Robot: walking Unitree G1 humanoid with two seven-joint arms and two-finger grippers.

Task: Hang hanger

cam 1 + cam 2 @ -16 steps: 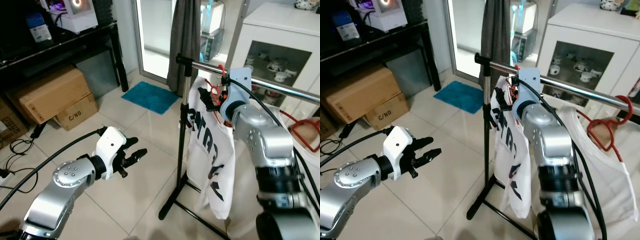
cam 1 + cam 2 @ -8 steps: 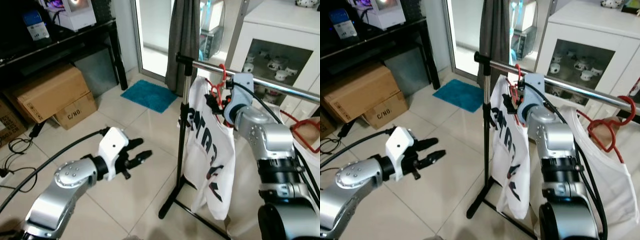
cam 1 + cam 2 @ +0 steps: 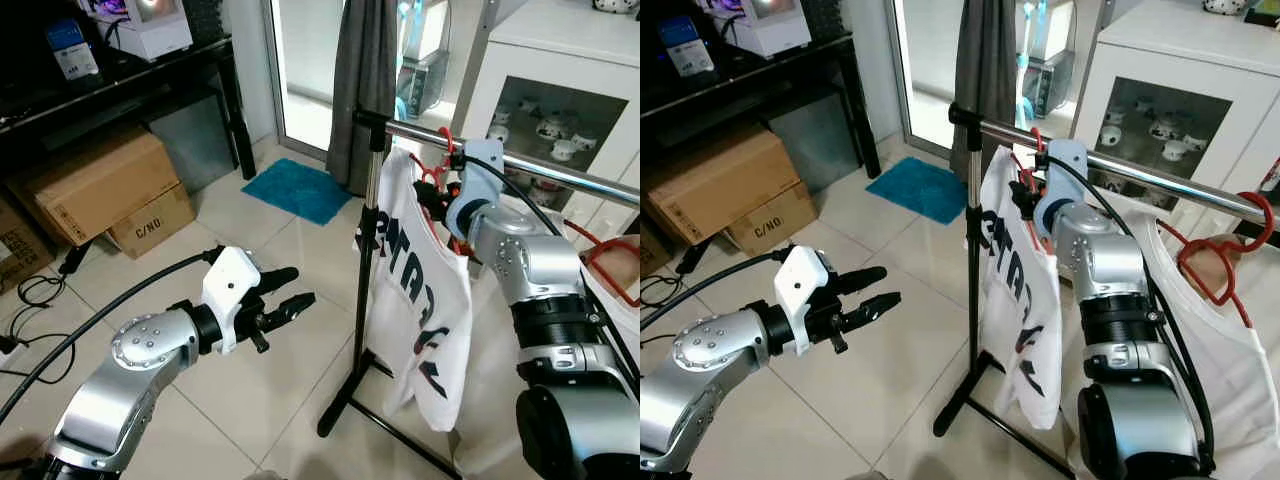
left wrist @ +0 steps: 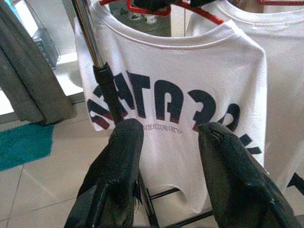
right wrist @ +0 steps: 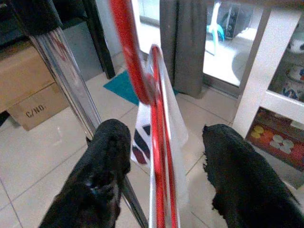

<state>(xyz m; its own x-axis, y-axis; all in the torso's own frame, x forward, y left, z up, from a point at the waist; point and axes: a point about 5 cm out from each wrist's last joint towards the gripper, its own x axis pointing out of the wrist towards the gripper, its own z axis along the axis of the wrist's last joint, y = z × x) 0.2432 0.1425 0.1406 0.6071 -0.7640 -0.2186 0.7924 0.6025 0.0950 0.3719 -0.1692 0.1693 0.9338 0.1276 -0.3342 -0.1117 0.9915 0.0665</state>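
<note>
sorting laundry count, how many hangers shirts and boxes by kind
red hangers: 2 — one by the right tool, one further along the rail
white shirts: 2 — printed one, plain one
cardboard boxes: 3 — big, small, one more at the left edge
total: 7

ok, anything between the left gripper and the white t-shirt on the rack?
Yes: the rack's upright pole stands between the left gripper and the white t-shirt. Otherwise bare floor tiles. Clearest in the left eye view.
</note>
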